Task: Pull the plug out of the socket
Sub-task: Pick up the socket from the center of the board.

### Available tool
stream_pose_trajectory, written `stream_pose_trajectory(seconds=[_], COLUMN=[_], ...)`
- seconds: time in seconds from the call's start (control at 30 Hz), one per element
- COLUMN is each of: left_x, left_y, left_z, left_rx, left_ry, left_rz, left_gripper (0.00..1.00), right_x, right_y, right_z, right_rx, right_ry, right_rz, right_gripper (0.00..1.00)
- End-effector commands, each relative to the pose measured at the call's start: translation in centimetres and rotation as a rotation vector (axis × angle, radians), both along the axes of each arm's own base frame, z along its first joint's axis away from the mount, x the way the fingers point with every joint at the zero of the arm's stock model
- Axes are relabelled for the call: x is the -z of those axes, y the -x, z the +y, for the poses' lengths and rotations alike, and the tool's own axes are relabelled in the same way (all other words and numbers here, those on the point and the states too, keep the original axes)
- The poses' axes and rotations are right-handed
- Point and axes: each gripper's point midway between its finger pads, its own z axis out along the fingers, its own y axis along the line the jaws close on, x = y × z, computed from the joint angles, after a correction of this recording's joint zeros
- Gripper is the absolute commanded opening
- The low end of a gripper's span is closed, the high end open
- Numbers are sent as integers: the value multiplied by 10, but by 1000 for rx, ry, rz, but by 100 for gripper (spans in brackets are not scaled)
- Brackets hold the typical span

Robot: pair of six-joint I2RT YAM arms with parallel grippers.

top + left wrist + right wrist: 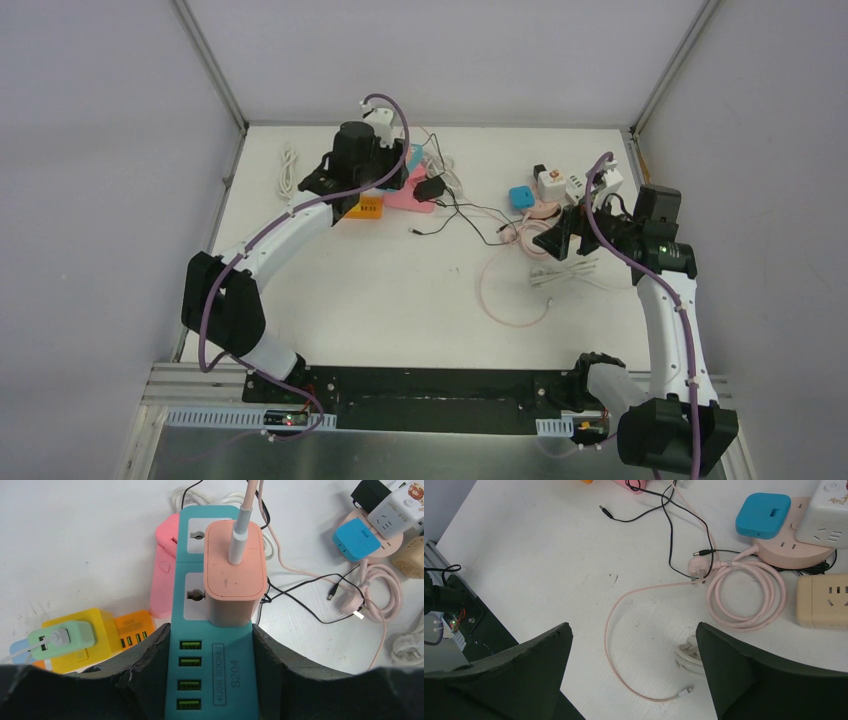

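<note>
A teal power strip, the socket [227, 640], is held up above the white table at the back centre, and its end shows past the left wrist [414, 155]. A pink charger plug [235, 575] sits in it, and a white-and-pink cable [242, 535] rises from the plug's top. My left gripper [210, 645] is shut on the strip's USB end, one dark finger on each long side, just short of the plug. My right gripper [632, 626] hangs open over bare table near the right side [560, 235], holding nothing, with the loose pink cable [611, 645] below it.
Left of the teal strip are a pink strip [162, 580], an orange USB hub [132, 630] and a yellow cube with a green plug [80, 640]. On the right lie a coiled pink cord [746, 592], a blue adapter [763, 515], a beige strip [824, 600], a white coil [689, 655] and black wires [669, 535].
</note>
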Motion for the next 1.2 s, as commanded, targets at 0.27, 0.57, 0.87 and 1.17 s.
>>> stream_pose_trajectory(seconds=[0.27,0.57,0.87,1.17], left_x=[-101,-147,-155,-177], left_y=[-12,-18,-6,29], left_z=[-26,-45,-52,-59], left_rx=[47,110,157,240], left_ry=[168,257,308,376], left_rz=[-171,-206,-190,-193], left_gripper=[0,0,0,0], right_x=[-12,-13,-15,-15], right_y=[1,2,3,3], right_z=[1,1,1,2], right_rx=[-17,-17,-19,-21], right_ry=[-1,0,-2,-4], right_rz=[-62,-66,-69,-69], right_gripper=[100,100,100,100])
